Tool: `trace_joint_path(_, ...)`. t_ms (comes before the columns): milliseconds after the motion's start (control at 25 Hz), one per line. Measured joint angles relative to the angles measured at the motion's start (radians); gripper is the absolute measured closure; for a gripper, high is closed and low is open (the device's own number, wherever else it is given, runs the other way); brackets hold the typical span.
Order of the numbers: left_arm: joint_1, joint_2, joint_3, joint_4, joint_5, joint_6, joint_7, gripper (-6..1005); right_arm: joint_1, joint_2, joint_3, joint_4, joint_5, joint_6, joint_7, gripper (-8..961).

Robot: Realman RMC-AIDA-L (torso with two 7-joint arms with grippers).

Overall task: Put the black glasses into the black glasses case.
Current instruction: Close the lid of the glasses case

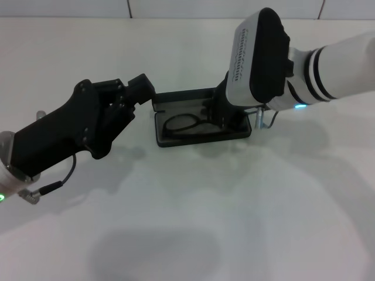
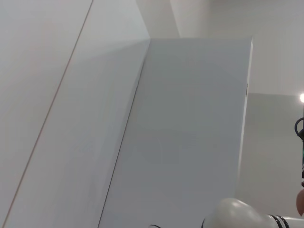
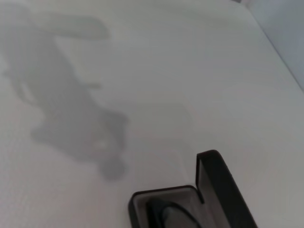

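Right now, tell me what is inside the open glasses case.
The black glasses lie in the glasses case; one lens shows. The right gripper covers the case's right part, hiding the rest.

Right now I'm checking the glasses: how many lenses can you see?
1 lens shows, in the black glasses case, left part; the right gripper covers where a second may sit.

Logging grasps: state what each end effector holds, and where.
Cannot be told: the right end effector is down in the open black glasses case over the black glasses; the left end effector is raised well above the table.
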Motion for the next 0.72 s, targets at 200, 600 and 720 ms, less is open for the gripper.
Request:
trace_joint_path(200, -0.009, 0.0, -0.004, 0.0, 0.0, 0.0, -0.007, 947, -0.032, 0.0, -0.001, -0.022, 0.012, -0.015, 0.02, 872)
trace_joint_path(600, -0.101, 0.036, -0.006, 0.011, -0.008, -0.093, -0.095, 946, -0.263, -0.004, 0.01, -0.226, 0.184, -0.024, 0.01, 871)
trace_joint_path(720, -0.143, 0.062, -0.003, 0.015, 0.002, -0.177, -0.13, 946, -0.323, -0.003, 0.04, -0.257, 0.259, -0.076, -0.026, 871)
